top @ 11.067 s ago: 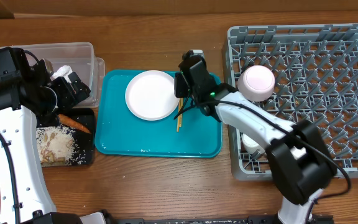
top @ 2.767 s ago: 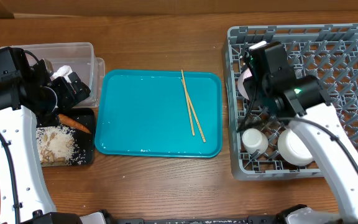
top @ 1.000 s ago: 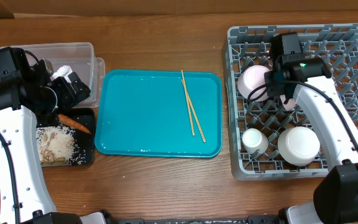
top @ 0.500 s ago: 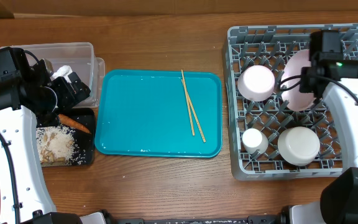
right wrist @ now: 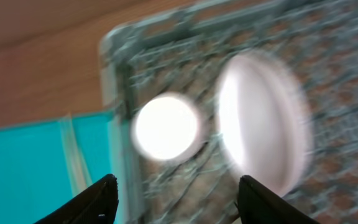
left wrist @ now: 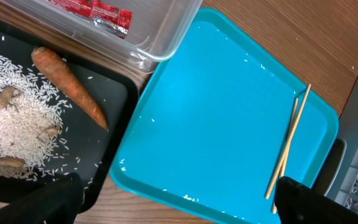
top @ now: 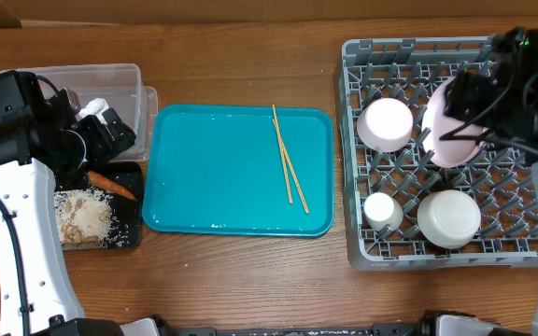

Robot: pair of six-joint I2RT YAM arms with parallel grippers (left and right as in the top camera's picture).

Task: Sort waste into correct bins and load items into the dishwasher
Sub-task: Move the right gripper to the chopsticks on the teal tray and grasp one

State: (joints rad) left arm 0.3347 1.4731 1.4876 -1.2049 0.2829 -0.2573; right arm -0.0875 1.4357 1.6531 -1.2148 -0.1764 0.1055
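Note:
The large white plate (top: 448, 123) (right wrist: 263, 124) stands on edge among the pegs of the grey dishwasher rack (top: 530, 245) (right wrist: 114, 46). Beside it is an upturned white bowl (top: 385, 124) (right wrist: 166, 127); a cup (top: 382, 212) and another bowl (top: 448, 218) sit nearer the front. My right gripper (top: 493, 103) (right wrist: 176, 202) hovers open above the rack, apart from the plate. The chopsticks (top: 289, 168) (left wrist: 289, 149) lie on the teal tray (top: 222, 173) (left wrist: 216, 124). My left gripper (top: 110, 131) (left wrist: 179, 211) is open and empty over the bins. The carrot (top: 112, 183) (left wrist: 70, 92) and rice (top: 84, 217) (left wrist: 14, 121) lie in the black tray (top: 131, 233).
The clear tub (top: 110, 77) (left wrist: 160, 37) at the far left holds a white tissue (top: 96, 105) and a red wrapper (left wrist: 98, 9). The right wrist view is blurred by motion. Bare wooden table (top: 250, 56) runs along the back and front edges.
My right gripper has opened and let go of the plate, which now stands in the rack. The right arm has drawn back to the right. The left arm has not moved.

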